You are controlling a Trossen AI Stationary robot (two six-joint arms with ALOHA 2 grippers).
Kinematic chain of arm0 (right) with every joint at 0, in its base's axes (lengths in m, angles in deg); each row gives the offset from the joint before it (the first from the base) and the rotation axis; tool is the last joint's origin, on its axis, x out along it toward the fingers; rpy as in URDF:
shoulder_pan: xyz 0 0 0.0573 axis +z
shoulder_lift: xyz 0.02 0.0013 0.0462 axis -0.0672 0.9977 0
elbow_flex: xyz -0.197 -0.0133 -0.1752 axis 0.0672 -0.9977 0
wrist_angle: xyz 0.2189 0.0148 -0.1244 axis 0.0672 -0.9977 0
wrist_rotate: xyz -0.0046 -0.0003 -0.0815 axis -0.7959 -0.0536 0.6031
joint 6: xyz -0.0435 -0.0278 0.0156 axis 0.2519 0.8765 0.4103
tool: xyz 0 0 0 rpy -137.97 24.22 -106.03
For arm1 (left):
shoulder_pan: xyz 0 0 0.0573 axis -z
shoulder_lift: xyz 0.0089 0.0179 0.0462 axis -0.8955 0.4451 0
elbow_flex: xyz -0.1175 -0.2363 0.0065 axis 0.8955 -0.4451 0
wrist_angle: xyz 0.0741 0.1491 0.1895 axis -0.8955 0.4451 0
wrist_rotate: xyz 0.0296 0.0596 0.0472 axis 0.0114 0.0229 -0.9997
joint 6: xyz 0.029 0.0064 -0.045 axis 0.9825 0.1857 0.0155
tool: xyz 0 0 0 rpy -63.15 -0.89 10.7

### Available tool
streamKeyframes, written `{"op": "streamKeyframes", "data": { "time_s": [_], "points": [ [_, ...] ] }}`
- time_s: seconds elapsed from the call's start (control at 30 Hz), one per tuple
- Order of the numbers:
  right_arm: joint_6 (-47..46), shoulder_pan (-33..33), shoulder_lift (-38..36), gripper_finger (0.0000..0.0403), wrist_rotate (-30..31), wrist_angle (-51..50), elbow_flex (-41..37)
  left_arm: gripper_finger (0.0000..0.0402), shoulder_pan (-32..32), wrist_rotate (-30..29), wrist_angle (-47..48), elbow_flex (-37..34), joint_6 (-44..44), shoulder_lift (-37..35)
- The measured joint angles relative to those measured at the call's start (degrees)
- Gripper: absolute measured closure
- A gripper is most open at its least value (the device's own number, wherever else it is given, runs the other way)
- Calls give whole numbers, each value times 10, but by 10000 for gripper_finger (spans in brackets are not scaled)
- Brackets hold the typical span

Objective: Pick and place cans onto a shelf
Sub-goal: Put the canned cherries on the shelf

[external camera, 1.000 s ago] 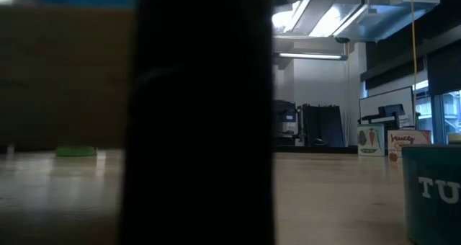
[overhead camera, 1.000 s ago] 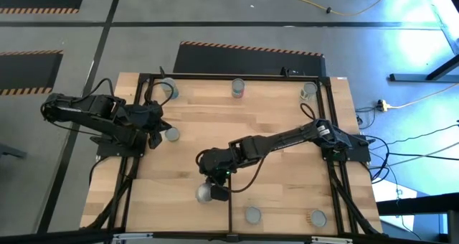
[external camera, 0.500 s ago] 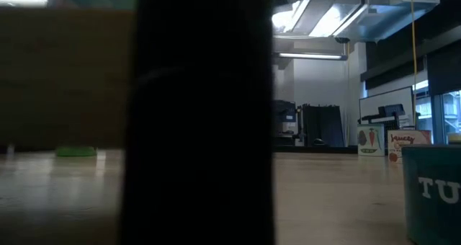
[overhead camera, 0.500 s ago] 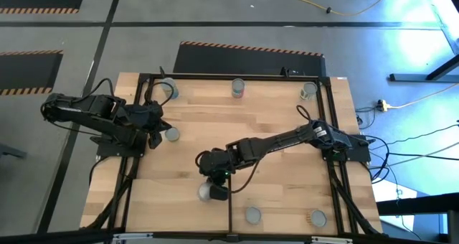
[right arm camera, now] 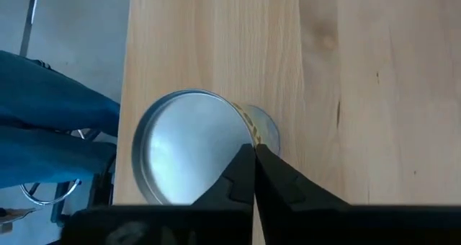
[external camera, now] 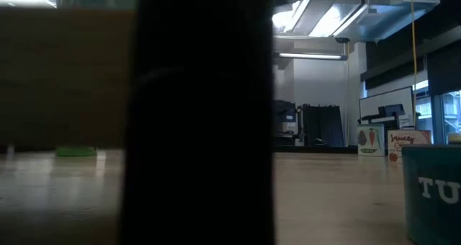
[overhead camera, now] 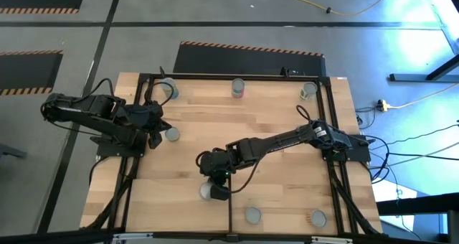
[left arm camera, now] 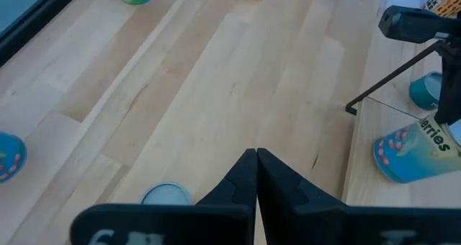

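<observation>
The right gripper (overhead camera: 215,189) is hovering over a can (right arm camera: 189,147) near the table's six o'clock edge, its dark tapering fingers (right arm camera: 245,174) pressed together, tips over the can's smooth, dull grey metal lid and pinching nothing; the can is standing upright on the wood just left of the thin black divider bar (overhead camera: 229,215). The left gripper (overhead camera: 155,131) is waiting at nine o'clock with its jaws likewise pressed together, a grey-topped can (overhead camera: 172,135) standing just beside it toward three o'clock. Other small cylinders are standing around the pale planked board (overhead camera: 272,108): a blue-sided one (overhead camera: 169,89) at eleven o'clock, a pink-sided one (overhead camera: 238,87) at twelve, another (overhead camera: 309,90) at one, and two (overhead camera: 252,215) (overhead camera: 318,217) toward five. A black metal frame (overhead camera: 237,77) is edging the board. The surrounding floor (overhead camera: 215,21) is looking like grey concrete, crossed by a yellow cable (overhead camera: 337,11) and hazard-striped mats (overhead camera: 251,54). In the low view, a broad dark shape (external camera: 202,115) is blocking the middle, with bright ceiling lights (external camera: 324,18) glowing beyond and a teal container (external camera: 432,191) at three o'clock.
</observation>
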Motion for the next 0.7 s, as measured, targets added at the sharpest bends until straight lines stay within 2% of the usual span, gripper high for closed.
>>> {"op": "streamKeyframes", "data": {
  "time_s": [0.7],
  "points": [
    [2, 0, 0, 342, 0, 16, 0, 401, 0, 29, 0, 0, 0, 0]
  ]
}}
